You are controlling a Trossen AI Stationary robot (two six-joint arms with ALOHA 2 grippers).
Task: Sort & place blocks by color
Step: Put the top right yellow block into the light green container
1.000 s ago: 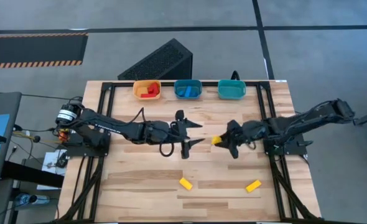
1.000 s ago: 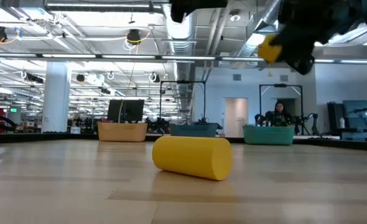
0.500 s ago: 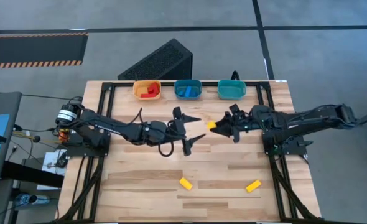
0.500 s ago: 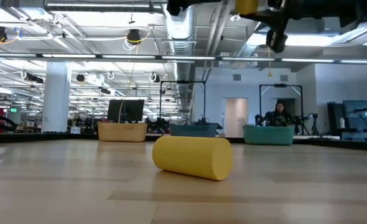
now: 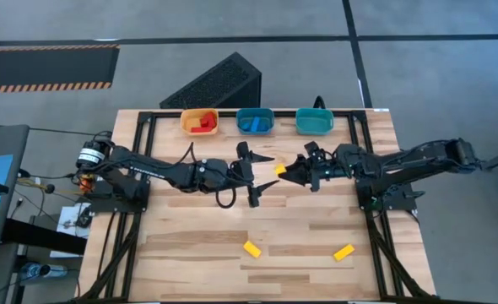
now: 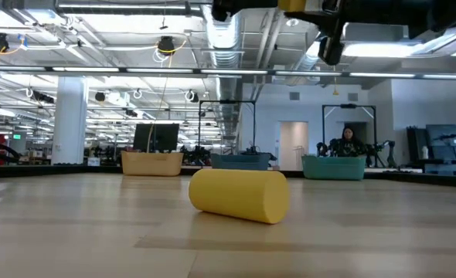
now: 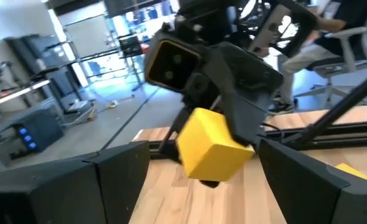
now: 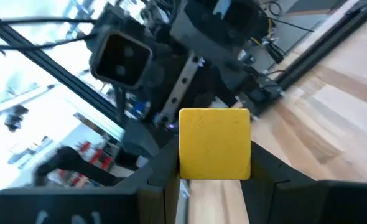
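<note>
My right gripper (image 5: pixel 288 173) is shut on a yellow cube (image 5: pixel 279 169) and holds it in the air over the middle of the table. My left gripper (image 5: pixel 264 175) is open and faces it. In the left wrist view its two fingers stand on either side of the cube (image 7: pixel 211 144) without touching it. Two more yellow blocks (image 5: pixel 251 248) (image 5: pixel 343 252) lie flat near the table's near edge. One of them shows as a yellow cylinder (image 6: pixel 239 194) in the low view. Red blocks (image 5: pixel 202 124) lie in the orange bin (image 5: pixel 186 118), and blue blocks (image 5: pixel 252 124) in the blue bin (image 5: pixel 267 113). My right gripper pinches the yellow cube (image 8: pixel 214 143) between its two fingers, on two opposite side faces. The fingers come level from the table's right, pointing toward the left arm. The cube is lifted clear of the table, and one flat face looks back at the right wrist camera.
Three bins stand in a row at the table's far edge: orange, blue and teal (image 5: pixel 314 123). A dark frame rail (image 5: pixel 139 169) runs along each side of the table. Bare wood (image 5: pixel 198 236) lies between the arms and the near edge. A person (image 6: pixel 347 141) sits in the room beyond.
My right gripper has carried the yellow cube up and toward the table's far-left, from right of centre to between the open fingers of my left gripper. It has stayed shut on the cube. The left gripper has shifted slightly toward the table's far edge, still open.
</note>
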